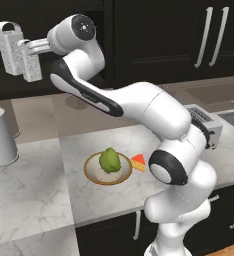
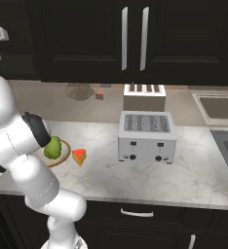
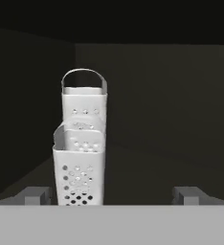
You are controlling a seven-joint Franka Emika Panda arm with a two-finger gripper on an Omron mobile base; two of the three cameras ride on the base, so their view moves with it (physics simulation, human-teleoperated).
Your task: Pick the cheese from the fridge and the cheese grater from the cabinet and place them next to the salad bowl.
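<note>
In the hand view, two box graters are being shown one behind the other on the dark shelf of the cabinet [image 3: 171, 95]: the shorter cheese grater [image 3: 79, 167] in front, the taller grater [image 3: 84, 103] behind. The claw [image 3: 112, 195] is being held wide apart, clamped on nothing. In the right base view, a toaster [image 2: 146, 135] is being displayed on the marble tabletop [image 2: 194, 170]. The cheese [image 1: 138, 162] is lying just beside the salad bowl [image 1: 94, 172].
</note>
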